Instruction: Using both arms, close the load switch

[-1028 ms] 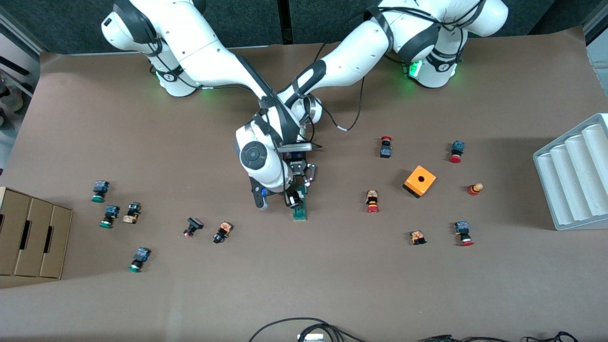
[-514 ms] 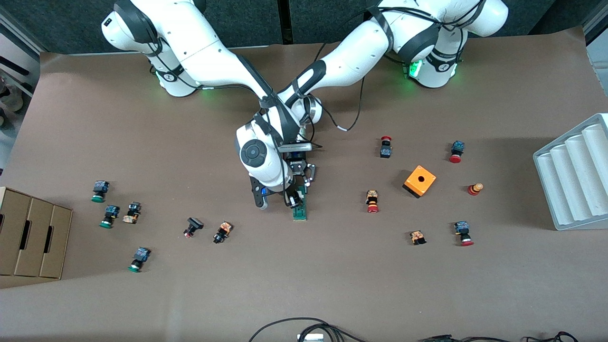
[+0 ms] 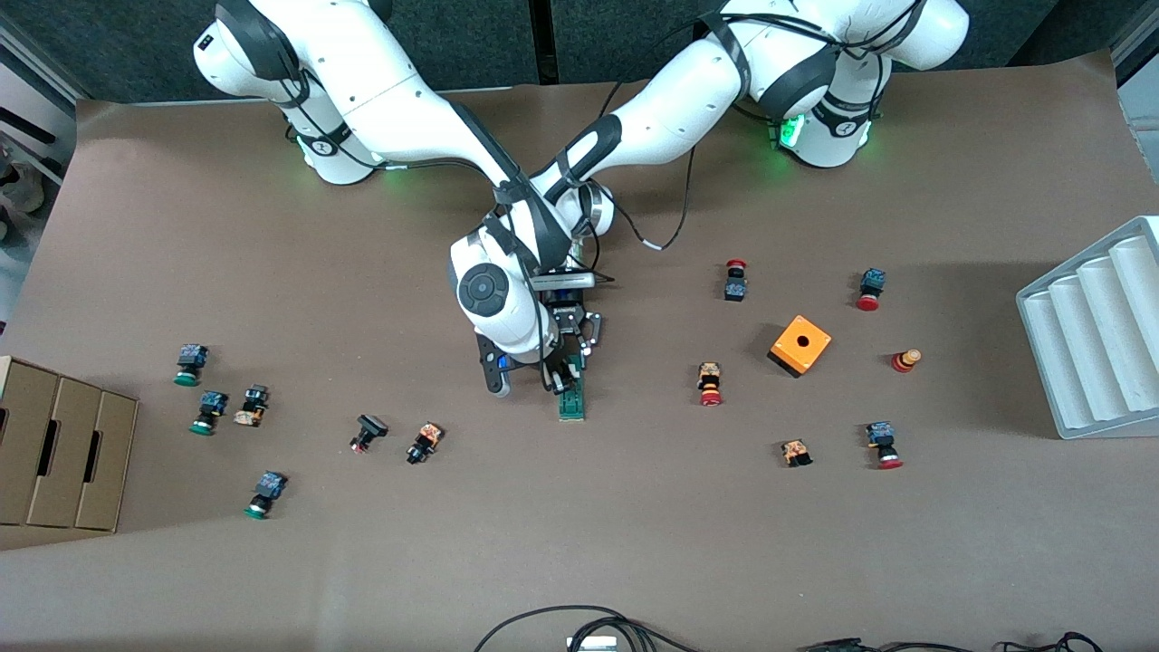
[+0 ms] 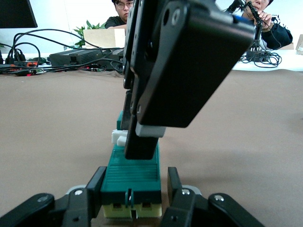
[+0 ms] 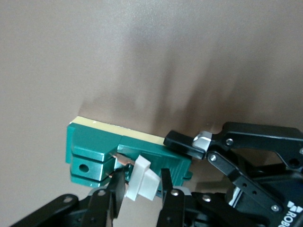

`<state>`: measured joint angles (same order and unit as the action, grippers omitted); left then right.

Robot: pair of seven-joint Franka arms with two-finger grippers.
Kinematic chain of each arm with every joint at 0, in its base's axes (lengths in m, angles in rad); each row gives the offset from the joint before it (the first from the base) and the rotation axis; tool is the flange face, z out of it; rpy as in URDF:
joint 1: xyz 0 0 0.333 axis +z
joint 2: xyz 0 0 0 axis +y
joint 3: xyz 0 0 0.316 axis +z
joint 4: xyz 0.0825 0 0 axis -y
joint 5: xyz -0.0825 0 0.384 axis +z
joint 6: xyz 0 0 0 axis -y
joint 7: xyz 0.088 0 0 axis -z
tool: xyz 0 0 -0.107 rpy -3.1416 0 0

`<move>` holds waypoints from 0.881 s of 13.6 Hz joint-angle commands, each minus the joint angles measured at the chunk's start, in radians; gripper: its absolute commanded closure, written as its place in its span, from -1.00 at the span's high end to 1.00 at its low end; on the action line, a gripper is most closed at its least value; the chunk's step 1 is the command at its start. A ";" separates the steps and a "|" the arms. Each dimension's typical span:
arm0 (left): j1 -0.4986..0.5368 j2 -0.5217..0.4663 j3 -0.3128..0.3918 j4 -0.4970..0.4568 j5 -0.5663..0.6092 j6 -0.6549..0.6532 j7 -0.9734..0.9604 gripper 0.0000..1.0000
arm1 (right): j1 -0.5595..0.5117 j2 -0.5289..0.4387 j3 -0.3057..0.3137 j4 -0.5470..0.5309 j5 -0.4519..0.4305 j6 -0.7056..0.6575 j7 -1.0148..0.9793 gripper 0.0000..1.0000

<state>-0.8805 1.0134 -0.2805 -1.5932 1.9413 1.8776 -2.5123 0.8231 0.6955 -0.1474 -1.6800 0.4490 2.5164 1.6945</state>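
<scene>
Claws (image 4: 132,198) (image 5: 139,189) pinch ribbed green load switch (image 4: 131,172), white slider (image 5: 142,178).

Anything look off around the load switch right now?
Nothing stands out. The load switch lies flat on the table. The left gripper clamps its end; the right gripper straddles the white sliding piece. No damage shows.

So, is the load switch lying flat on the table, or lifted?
Flat: the load switch rests on the table, left pincer clamping its end.
</scene>
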 commanded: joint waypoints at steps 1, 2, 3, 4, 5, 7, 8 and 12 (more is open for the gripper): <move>-0.005 0.011 -0.003 0.016 0.013 -0.015 0.000 0.16 | -0.012 -0.004 -0.006 0.025 0.025 0.028 -0.001 -0.26; -0.005 0.011 -0.003 0.016 0.013 -0.015 0.000 0.16 | -0.018 -0.005 -0.006 0.025 0.026 0.028 0.001 -0.26; -0.005 0.011 -0.003 0.016 0.011 -0.017 0.000 0.16 | -0.019 -0.005 -0.006 0.032 0.030 0.025 -0.001 -0.27; -0.005 0.011 -0.003 0.016 0.011 -0.017 0.000 0.16 | -0.024 -0.005 -0.006 0.040 0.031 0.024 -0.001 -0.27; -0.005 0.011 -0.003 0.016 0.011 -0.015 0.000 0.16 | -0.025 -0.005 -0.006 0.042 0.031 0.022 -0.001 -0.28; -0.005 0.011 -0.003 0.016 0.013 -0.017 0.000 0.16 | -0.025 -0.005 -0.006 0.045 0.033 0.022 -0.001 -0.31; -0.005 0.011 -0.003 0.016 0.013 -0.017 0.000 0.16 | -0.025 -0.005 -0.006 0.045 0.037 0.022 -0.001 -0.36; -0.005 0.011 -0.003 0.016 0.013 -0.017 0.000 0.16 | -0.025 -0.004 -0.006 0.045 0.039 0.022 0.002 -0.52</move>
<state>-0.8805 1.0135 -0.2806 -1.5932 1.9413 1.8774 -2.5122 0.7990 0.6723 -0.1499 -1.6631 0.4508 2.5202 1.7029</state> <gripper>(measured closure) 0.419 0.736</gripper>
